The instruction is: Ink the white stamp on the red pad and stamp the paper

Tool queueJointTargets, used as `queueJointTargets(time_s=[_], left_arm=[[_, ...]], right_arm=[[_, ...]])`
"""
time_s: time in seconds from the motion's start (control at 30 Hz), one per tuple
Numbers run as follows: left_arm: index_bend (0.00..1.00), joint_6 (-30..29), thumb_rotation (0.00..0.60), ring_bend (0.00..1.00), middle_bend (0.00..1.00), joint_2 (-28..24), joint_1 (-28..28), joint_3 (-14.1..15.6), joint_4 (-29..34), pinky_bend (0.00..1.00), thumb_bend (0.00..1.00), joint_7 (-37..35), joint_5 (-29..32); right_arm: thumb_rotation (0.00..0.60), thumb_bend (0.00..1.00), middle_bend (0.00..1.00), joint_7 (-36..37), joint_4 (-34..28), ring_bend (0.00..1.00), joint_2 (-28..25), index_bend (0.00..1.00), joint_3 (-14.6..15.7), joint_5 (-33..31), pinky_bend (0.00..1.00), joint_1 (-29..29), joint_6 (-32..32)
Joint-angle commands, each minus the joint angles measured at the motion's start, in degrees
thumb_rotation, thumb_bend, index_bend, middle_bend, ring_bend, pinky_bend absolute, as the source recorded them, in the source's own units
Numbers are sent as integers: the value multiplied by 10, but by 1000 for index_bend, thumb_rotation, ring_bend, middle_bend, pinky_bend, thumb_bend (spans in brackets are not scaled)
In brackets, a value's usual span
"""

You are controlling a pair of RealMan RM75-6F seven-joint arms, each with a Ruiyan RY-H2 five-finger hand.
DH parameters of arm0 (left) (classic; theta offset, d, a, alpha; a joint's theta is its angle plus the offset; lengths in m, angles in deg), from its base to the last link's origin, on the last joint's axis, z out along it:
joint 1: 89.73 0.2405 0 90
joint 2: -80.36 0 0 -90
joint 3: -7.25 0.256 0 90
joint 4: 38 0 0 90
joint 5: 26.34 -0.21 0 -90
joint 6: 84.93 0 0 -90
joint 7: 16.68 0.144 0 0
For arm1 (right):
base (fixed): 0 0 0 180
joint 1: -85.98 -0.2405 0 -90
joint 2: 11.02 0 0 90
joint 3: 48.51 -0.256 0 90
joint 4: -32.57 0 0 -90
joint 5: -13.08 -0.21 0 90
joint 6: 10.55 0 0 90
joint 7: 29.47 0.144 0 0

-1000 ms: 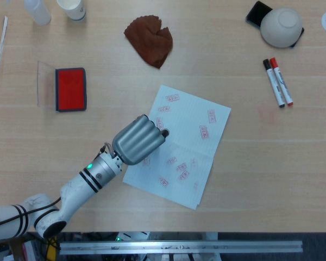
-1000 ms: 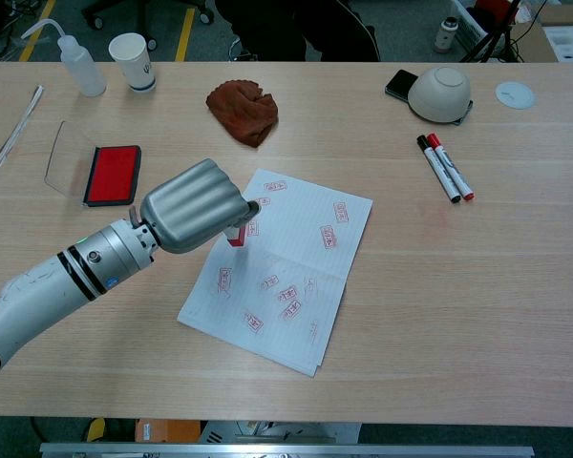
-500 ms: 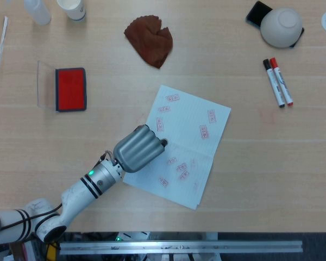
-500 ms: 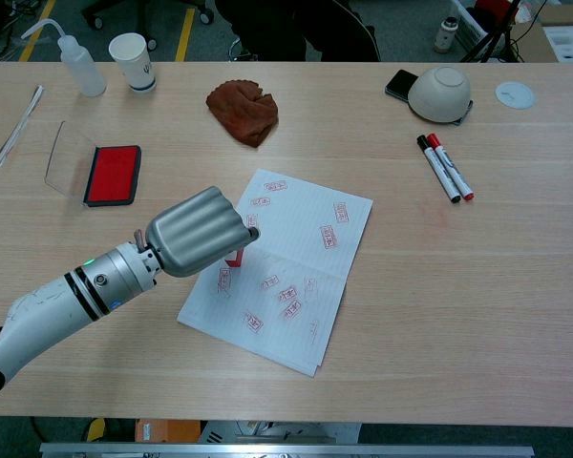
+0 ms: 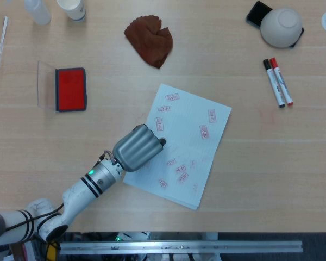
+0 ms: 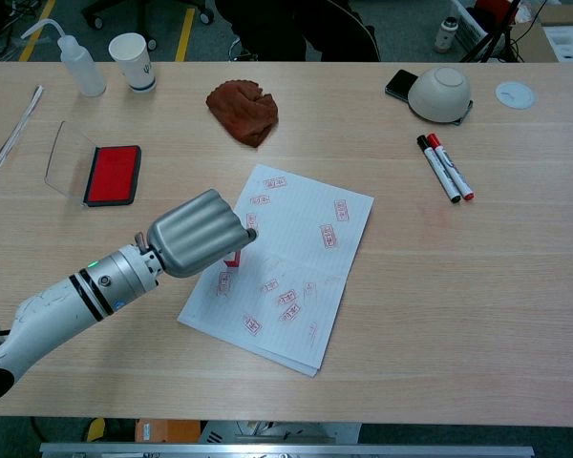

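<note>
— Can you see the stamp?
— Barely. My left hand (image 6: pixel 199 232) curls round it; only its red base (image 6: pixel 232 258) peeks out, low over the paper's (image 6: pixel 306 229) left part. Whether it touches, I cannot tell.
— Your right hand?
— Out of view.
— And the red pad (image 5: pixel 70 89)?
— Open, well left of the paper, bare table (image 6: pixel 458 286) between.

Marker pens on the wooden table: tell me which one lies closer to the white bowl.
The red-capped marker pen, the right of the pair; the black-capped marker pen lies beside it, farther from the upturned white bowl.
</note>
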Motion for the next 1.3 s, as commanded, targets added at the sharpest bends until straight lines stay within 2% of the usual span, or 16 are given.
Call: queueJointTargets(time_s=[0.03, 0.5, 0.73, 1.1, 1.3], left_arm=[[568, 4, 600, 1000, 1000, 3, 1, 1, -4, 1000, 307, -1, 0], [561, 35, 600, 1000, 1000, 13, -1, -5, -4, 1000, 307, 16, 16], [561, 33, 600, 1000, 1000, 10, -2, -9, 1, 1000, 307, 19, 16], [561, -12, 600, 1000, 1000, -47, -8, -45, 60, 1000, 306, -6, 9], [558, -19, 600, 1000, 1000, -73, -5, -60, 65, 1000, 306, -19, 26]], right_arm=[[600, 280, 268, 0, 0, 167, 0, 158, 0, 0, 290, 1, 1], [600, 280, 268, 7, 8, 167, 3, 158, 0, -4, 291, 6, 5], [600, 280, 268, 10, 11, 167, 2, 158, 0, -5, 290, 8, 6], [600, 280, 268, 11, 10, 167, 1, 158, -2, -3, 290, 7, 7], [600, 280, 268, 12, 10, 167, 3, 158, -4, -1, 291, 3, 4]])
